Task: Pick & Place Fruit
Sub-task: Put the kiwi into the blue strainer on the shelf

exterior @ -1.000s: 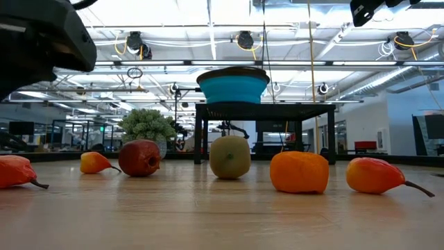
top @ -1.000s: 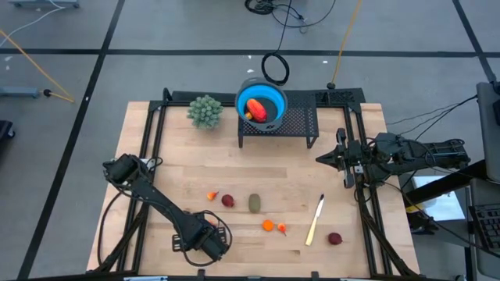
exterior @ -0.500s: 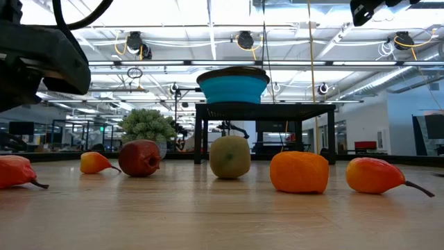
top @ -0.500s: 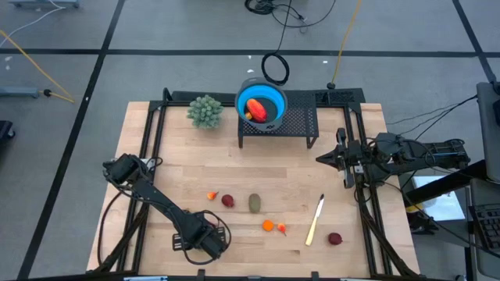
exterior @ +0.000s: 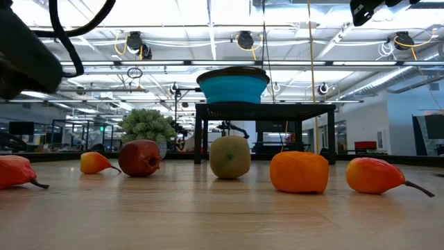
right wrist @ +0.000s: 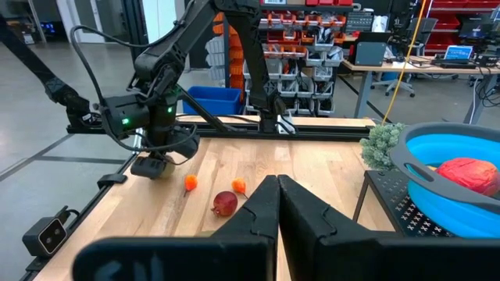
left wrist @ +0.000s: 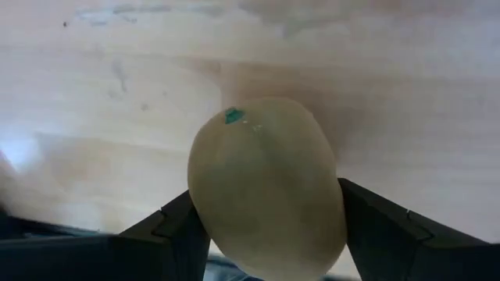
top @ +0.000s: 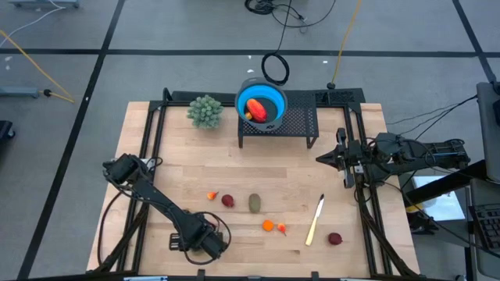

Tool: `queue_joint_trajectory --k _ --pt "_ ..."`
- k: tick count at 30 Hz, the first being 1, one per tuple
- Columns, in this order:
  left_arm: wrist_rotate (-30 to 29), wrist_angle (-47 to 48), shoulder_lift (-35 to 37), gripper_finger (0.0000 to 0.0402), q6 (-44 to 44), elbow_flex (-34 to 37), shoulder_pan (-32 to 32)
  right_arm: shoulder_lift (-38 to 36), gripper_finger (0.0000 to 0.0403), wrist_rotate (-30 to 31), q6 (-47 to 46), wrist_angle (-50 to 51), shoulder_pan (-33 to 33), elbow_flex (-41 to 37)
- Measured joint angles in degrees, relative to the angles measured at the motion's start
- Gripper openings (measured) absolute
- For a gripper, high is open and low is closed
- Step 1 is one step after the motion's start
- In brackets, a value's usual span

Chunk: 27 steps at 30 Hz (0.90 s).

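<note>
The left gripper has narrowed its fingers onto a pale yellow-green fruit, near the table front edge; right gripper stays closed.

Item count, high view unless noted:
- dark red rounds: two
- olive oval: one
- small orange pieces: three
- red-orange piece: one
- pale oval, left wrist view: one
- yellow stick: one
- bowl: one
- plant ball: one
- rack: one
- arms: two

Blue bowl on black rack, perhaps mesh-topped.
</note>
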<state>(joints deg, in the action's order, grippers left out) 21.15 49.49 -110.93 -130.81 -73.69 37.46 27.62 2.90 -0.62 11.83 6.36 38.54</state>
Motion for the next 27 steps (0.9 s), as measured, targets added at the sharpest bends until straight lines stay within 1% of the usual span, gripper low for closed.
queue_joint_trajectory --k 2,5,8,10,14,18,20,24,27 --pt "0.11 0.11 1.09 0.0237 1.53 0.00 0.01 -0.02 0.0000 0.00 0.02 0.01 0.00 0.00" --pt "-3.05 1.73 4.04 0.0237 2.15 0.00 0.23 0.00 0.0000 0.00 0.02 0.01 0.01 0.00" --pt "-8.54 3.57 8.16 0.0237 3.04 0.00 0.23 0.00 0.0000 0.00 0.02 0.01 0.00 0.00" --pt "-13.48 4.08 11.20 0.0237 5.80 0.00 0.22 -0.02 0.0000 0.00 0.02 0.01 0.01 0.00" --pt "-27.68 2.12 16.64 0.0237 18.54 0.00 0.25 -0.01 0.0000 0.00 0.04 0.01 0.01 0.00" --pt "-42.96 -2.31 20.42 0.0237 35.90 0.00 0.16 0.00 0.0000 0.00 0.37 0.01 -0.01 0.00" --pt "-49.39 -4.98 21.78 0.0237 44.18 0.00 0.07 -0.02 0.0000 0.00 1.14 0.01 0.01 0.00" --pt "-59.61 -10.71 23.78 0.0237 58.15 0.00 -0.46 -0.01 0.0000 0.00 2.08 -0.01 0.00 0.00" --pt "-64.77 -15.75 24.88 0.0237 67.81 0.00 -1.18 0.00 0.0000 0.00 3.12 0.01 0.01 0.00"
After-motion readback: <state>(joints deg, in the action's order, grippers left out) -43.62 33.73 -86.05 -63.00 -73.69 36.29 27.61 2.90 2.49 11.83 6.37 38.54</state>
